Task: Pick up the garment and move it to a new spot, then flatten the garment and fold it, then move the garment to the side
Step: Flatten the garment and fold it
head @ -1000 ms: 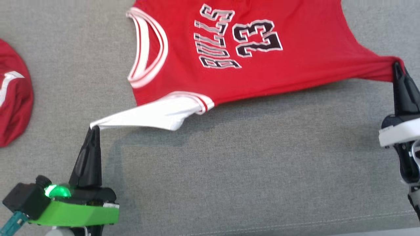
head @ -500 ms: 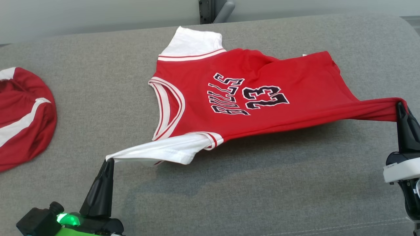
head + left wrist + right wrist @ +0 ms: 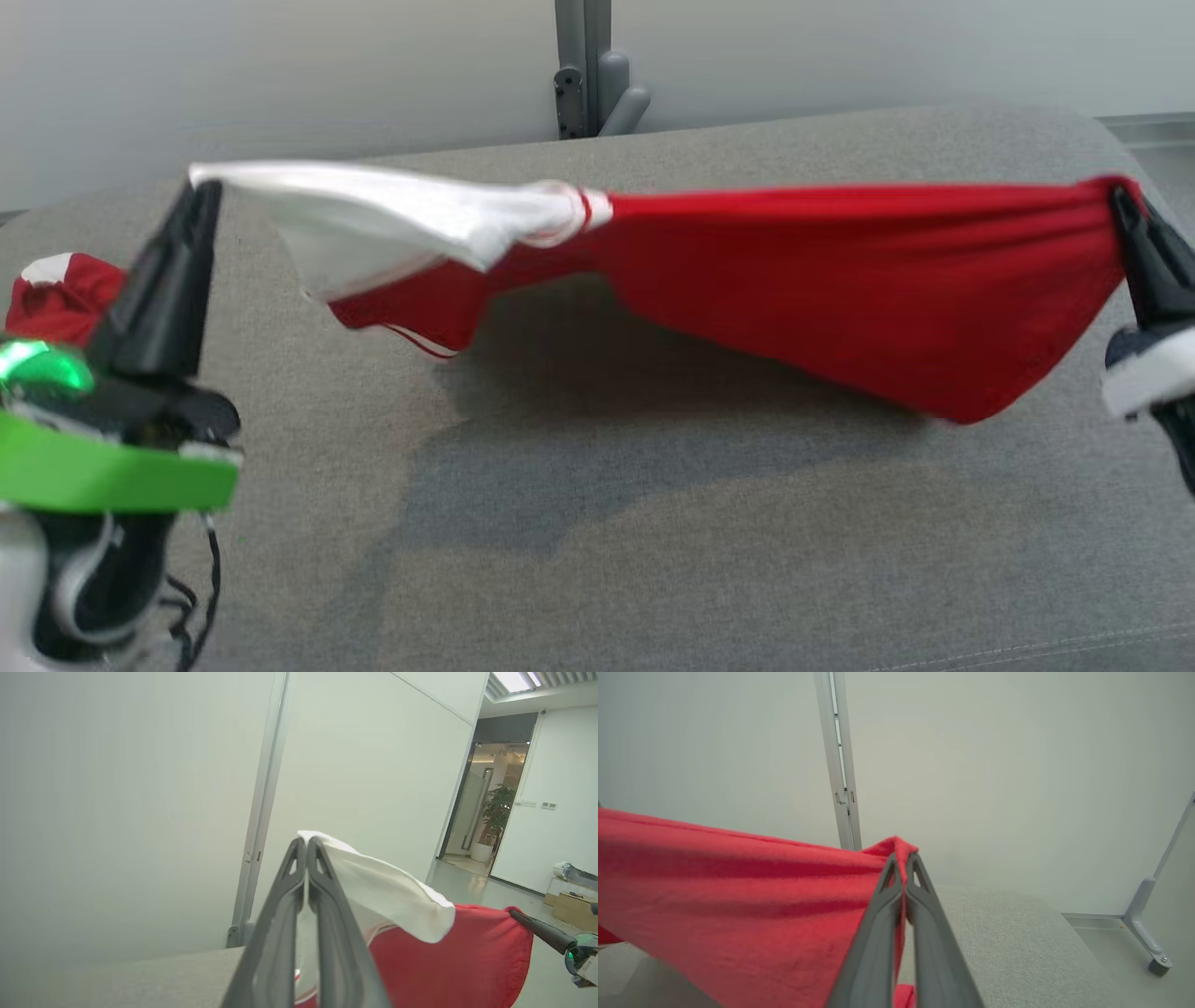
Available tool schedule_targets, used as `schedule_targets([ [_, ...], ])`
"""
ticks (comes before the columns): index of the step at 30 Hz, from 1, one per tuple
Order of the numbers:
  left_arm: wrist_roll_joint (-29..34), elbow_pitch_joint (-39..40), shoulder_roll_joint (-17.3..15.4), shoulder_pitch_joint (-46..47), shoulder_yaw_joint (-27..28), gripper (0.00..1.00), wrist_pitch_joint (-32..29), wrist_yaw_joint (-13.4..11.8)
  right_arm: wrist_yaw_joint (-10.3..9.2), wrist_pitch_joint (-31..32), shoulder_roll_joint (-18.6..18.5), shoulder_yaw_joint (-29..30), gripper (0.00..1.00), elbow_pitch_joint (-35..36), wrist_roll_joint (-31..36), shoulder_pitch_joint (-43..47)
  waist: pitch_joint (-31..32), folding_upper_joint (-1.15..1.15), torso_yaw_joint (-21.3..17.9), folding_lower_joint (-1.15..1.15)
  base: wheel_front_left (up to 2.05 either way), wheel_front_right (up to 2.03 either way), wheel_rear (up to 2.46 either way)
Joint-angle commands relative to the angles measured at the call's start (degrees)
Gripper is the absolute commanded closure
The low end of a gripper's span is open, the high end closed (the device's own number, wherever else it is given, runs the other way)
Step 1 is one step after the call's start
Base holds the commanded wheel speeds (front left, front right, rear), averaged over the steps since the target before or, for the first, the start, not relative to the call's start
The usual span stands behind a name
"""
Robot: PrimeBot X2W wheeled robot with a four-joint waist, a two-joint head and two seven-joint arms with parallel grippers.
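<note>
The garment [image 3: 840,271] hangs off the surface, strung taut between both sets of fingers. Its white sleeve end is at the left fingers [image 3: 199,201] and its red hem corner at the right fingers [image 3: 1125,219]. Both pairs are clamped fully together on the cloth. The red body sags below the line between the tips; can't tell if its lowest fold touches the grey surface [image 3: 653,560].

Head view: a second red-and-white garment [image 3: 56,294] lies behind the left fingers, and a grey post [image 3: 583,65] stands past the surface's far edge.

Left wrist view adds: the white sleeve [image 3: 387,891] folds over just right of the tips; well beyond, a doorway with a potted plant [image 3: 497,809] and a cardboard box [image 3: 574,910].

Right wrist view adds: the red corner [image 3: 896,845] pokes above the tips, with a stand foot [image 3: 1143,933] on the floor off to their right.
</note>
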State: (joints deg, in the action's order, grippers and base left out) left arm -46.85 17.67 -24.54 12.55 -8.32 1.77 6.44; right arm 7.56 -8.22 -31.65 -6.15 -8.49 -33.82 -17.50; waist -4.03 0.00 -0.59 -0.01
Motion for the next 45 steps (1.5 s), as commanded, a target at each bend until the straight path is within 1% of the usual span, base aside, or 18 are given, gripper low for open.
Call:
schedule_targets([
  [1, -2.24, -0.31, -1.69, 5.64, 0.63, 1.0, -3.71, -0.47, -0.13, 4.55, -0.96, -1.53, 1.0, -0.58, -3.4, -5.73, 2.55, 0.0, -1.29, 0.01, 0.0, 0.0, 0.0],
  [4, -4.46, -2.29, -3.47, 14.92, -0.24, 1.0, -10.79, -1.3, -0.13, 11.95, -2.37, -3.71, 1.0, -1.08, -8.98, -13.97, 4.07, 0.0, -1.8, 0.01, 0.0, 0.0, 0.0],
  [7, -6.07, -5.39, -4.05, 24.07, -1.11, 1.0, -16.38, -2.26, -0.13, 18.2, -3.89, -4.34, 1.0, -1.1, -12.88, -21.52, 4.41, 0.0, -2.03, 0.01, 0.0, 0.0, 0.0],
  [10, -7.1, -9.27, -4.15, 32.21, -2.3, 1.0, -20.51, -2.5, -0.12, 22.94, -5.8, -5.86, 1.0, -1.33, -13.96, -27.47, 4.29, 0.0, -2.37, 0.01, 0.0, 0.0, 0.0],
  [12, -6.24, -11.74, -4.61, 36.76, -3.42, 1.0, -22.29, -2.14, -0.12, 25.21, -6.46, -6.82, 1.0, -1.82, -14.76, -30.44, 4.07, 0.0, -2.56, 0.01, 0.0, 0.0, 0.0],
  [13, -5.93, -13.13, -4.72, 38.8, -4.04, 1.0, -23.13, -1.92, -0.12, 26.21, -6.84, -7.37, 1.0, -2.0, -15.1, -31.76, 3.91, 0.0, -2.64, 0.01, 0.0, 0.0, 0.0],
  [14, -5.93, -13.13, -4.72, 38.8, -4.04, 1.0, -23.13, -1.92, -0.12, 26.21, -6.84, -7.37, 1.0, -2.0, -15.1, -31.76, 3.91, 0.0, -2.64, 0.01, 0.0, 0.0, 0.0],
  [18, -5.49, -17.92, -4.59, 45.4, -6.38, 1.0, -26.66, -1.38, -0.12, 29.59, -7.98, -8.87, 1.0, -3.3, -16.49, -36.16, 2.31, 0.0, -2.99, 0.01, 0.0, 0.0, 0.0],
  [22, -4.22, -22.78, -4.18, 50.92, -8.25, 1.0, -28.76, -1.03, -0.11, 31.19, -6.78, -10.42, 1.0, -6.1, -16.23, -40.59, -1.01, 0.0, -3.48, 0.01, 0.0, 0.0, 0.0],
  [26, -2.06, -27.99, -2.91, 57.69, -10.62, 1.0, -28.7, -0.38, -0.11, 30.96, -5.14, -11.9, 1.0, -9.91, -14.65, -46.46, -7.29, 0.0, -3.45, 0.01, 0.0, 0.0, 0.0],
  [31, 1.6, -35.31, -0.12, 68.97, -13.64, 1.0, -26.58, 0.36, -0.11, 27.21, -1.5, -12.59, 1.0, -16.53, -11.08, -56.03, -18.88, 0.0, -3.31, 0.01, 0.0, 0.0, 0.0],
  [34, 4.82, -40.57, 1.07, 77.01, -14.87, 1.0, -22.94, 0.63, -0.09, 23.33, 1.35, -12.04, 1.0, -21.65, -7.42, -63.91, -27.0, 0.0, -3.73, 0.01, 0.0, 0.0, 0.0],
  [37, 10.01, -46.73, 2.23, 84.69, -15.62, 1.0, -14.77, 0.46, -0.09, 15.53, 4.7, -11.09, 1.0, -27.63, -1.43, -71.31, -34.13, 0.0, -4.32, 0.01, 0.0, 0.0, 0.0],
  [40, 15.57, -53.18, 3.25, 90.98, -16.78, 1.0, -4.47, -0.23, -0.09, 5.65, 8.06, -9.98, 1.0, -33.75, 4.52, -77.71, -38.69, 0.0, -5.27, 0.01, 0.0, 0.0, 0.0],
  [41, 18.01, -54.71, 3.31, 93.7, -17.32, 1.0, -1.45, -0.57, -0.1, 2.48, 8.49, -9.43, 1.0, -35.44, 6.68, -80.15, -40.22, 0.0, -5.47, 0.01, 0.0, 0.0, 0.0],
  [43, 20.67, -56.93, 4.09, 98.57, -17.75, 1.0, 5.56, -1.01, -0.11, -3.85, 8.93, -8.35, 1.0, -38.13, 11.28, -84.29, -43.42, 0.0, -5.43, 0.01, 0.0, 0.0, 0.0],
  [44, 22.23, -57.75, 4.4, 100.52, -18.12, 1.0, 9.28, -1.19, -0.11, -5.65, 9.02, -7.83, 1.0, -39.01, 13.81, -85.81, -45.08, 0.0, -5.17, 0.01, 0.0, 0.0, 0.0],
  [45, 23.0, -58.39, 4.97, 101.47, -18.22, 1.0, 11.22, -1.36, -0.11, -6.44, 9.4, -7.13, 1.0, -39.79, 15.94, -86.58, -46.49, 0.0, -4.88, 0.01, 0.0, 0.0, 0.0],
])
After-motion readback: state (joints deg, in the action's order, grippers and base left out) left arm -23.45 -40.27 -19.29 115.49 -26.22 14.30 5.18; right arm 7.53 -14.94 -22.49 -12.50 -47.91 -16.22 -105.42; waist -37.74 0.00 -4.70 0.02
